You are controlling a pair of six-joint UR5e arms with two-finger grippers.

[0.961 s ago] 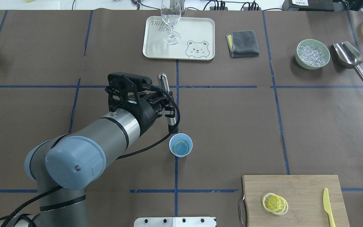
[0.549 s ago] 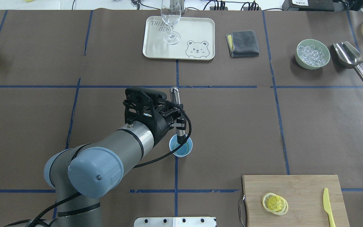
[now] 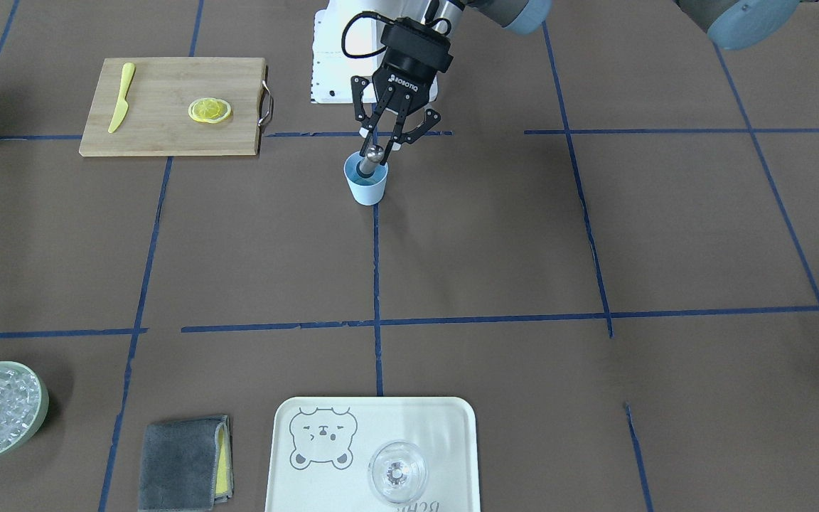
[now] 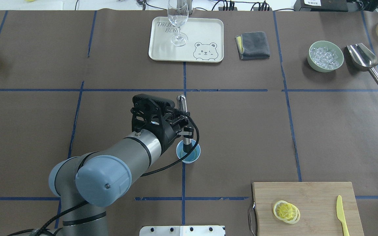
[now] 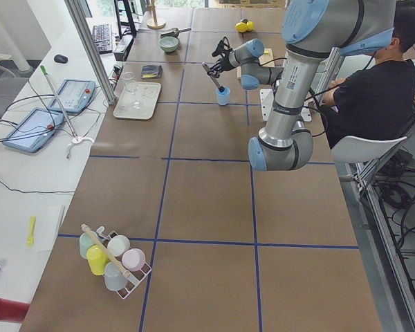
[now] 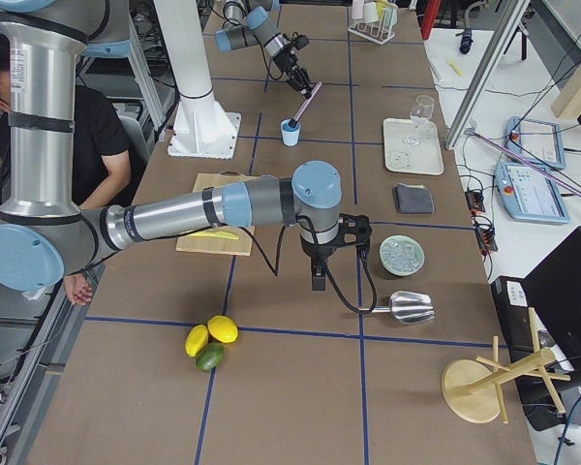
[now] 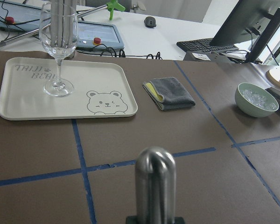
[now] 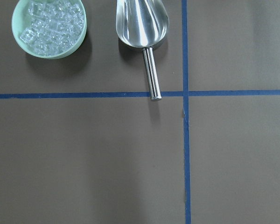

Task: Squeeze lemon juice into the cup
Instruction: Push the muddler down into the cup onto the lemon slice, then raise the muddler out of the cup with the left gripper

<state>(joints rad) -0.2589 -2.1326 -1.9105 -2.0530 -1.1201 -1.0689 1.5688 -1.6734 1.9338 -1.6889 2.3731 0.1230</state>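
Note:
The light-blue cup [image 4: 194, 158] stands mid-table and also shows in the front view [image 3: 367, 190]. My left gripper [image 4: 185, 131] is shut on a steel muddler rod [image 4: 182, 105]. The rod stands tilted with its lower end inside the cup, and its rounded top shows at the bottom of the left wrist view [image 7: 155, 182]. The rod hides part of the cup's inside. Round yellow lemon slices [image 4: 286, 211] lie on the wooden cutting board [image 4: 320, 193]. My right gripper [image 6: 317, 281] hangs over bare table near the ice bowl; I cannot tell whether it is open or shut.
A yellow knife [image 4: 342, 214] lies on the board. A tray [image 4: 208, 29] with a clear glass [image 4: 178, 19] is at the back. A grey cloth [image 4: 253, 45], a green ice bowl [image 4: 326, 56] and a metal scoop [image 4: 363, 57] are at the back right.
My left gripper has carried the muddler toward the cup and lowered it. The rod's lower end was beside the cup's rim and now sits inside the cup.

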